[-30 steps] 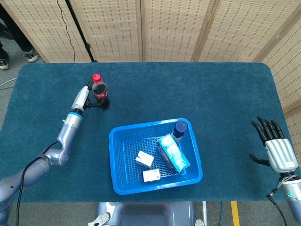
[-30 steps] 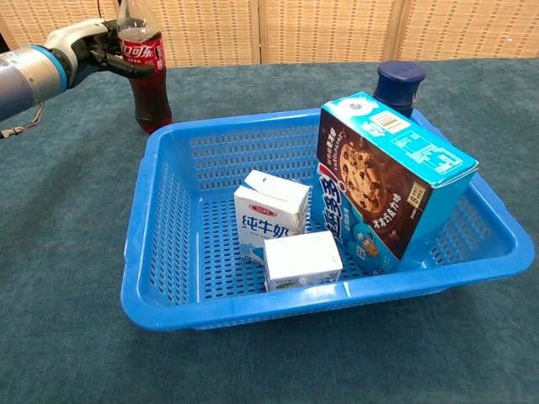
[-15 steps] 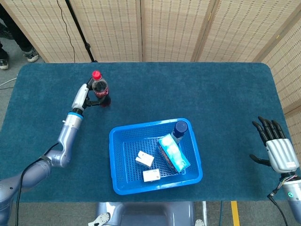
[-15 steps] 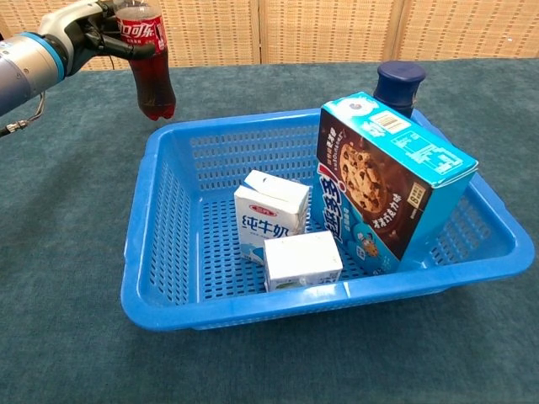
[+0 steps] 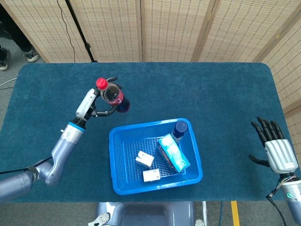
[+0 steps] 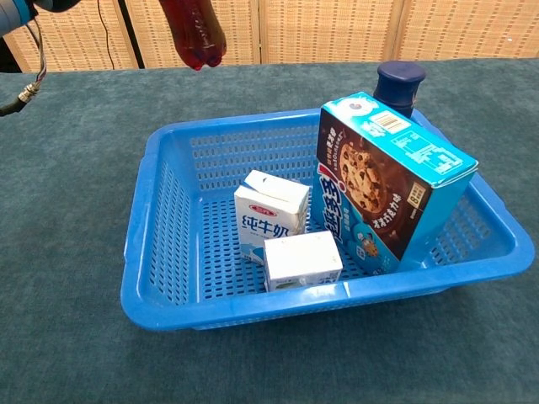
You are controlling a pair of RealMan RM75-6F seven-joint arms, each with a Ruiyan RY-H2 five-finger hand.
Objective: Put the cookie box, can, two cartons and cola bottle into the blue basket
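The left robot hand [image 5: 96, 104] is gripping the cola bottle [image 5: 112, 94] around its upper body, holding it tilted in the air off the table [image 5: 211, 89], just beyond the far left corner of the blue basket [image 5: 121, 181]. Inside the basket, the cookie box [image 6: 383, 189] is leaning along the right side, the can [image 6: 398, 84] is standing behind it at the far right corner, and the two cartons [image 6: 282, 229] are sitting one in front of the other to the left of the cookie box. The right robot hand [image 5: 276, 149] is resting well right of the basket, fingers spread, holding nothing.
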